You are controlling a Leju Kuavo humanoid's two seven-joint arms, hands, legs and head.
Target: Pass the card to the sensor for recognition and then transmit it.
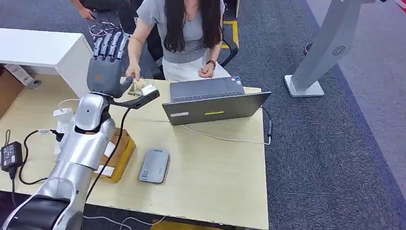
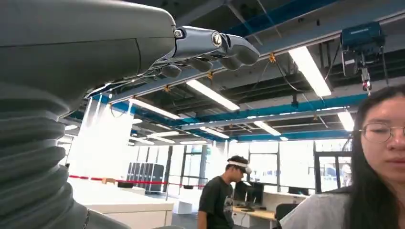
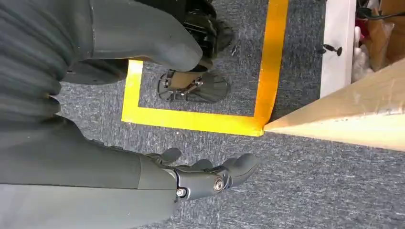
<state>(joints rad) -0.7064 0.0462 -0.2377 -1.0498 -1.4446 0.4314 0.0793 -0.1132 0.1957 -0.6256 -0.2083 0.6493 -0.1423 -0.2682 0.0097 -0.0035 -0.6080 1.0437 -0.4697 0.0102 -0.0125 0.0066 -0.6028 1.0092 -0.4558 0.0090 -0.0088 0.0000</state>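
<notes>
My left hand (image 1: 107, 64) is raised over the table's far left side, fingers straight and apart, thumb out, nothing in it. In the left wrist view its fingers (image 2: 215, 45) stretch out toward the ceiling. Just beyond its thumb, a seated person's hand (image 1: 134, 74) holds a small pale item (image 1: 140, 87) that looks like the card; I cannot tell for sure. The grey flat sensor (image 1: 154, 166) lies on the table near the front edge. My right hand (image 3: 205, 176) hangs beside the table above the carpet, fingers loosely spread and empty.
An open laptop (image 1: 215, 100) stands at the table's far side with a cable trailing right. A cardboard box (image 1: 117, 155) sits beside my left arm. A power brick (image 1: 10, 155) and cords lie at the left. The table corner (image 3: 344, 119) is close to my right hand.
</notes>
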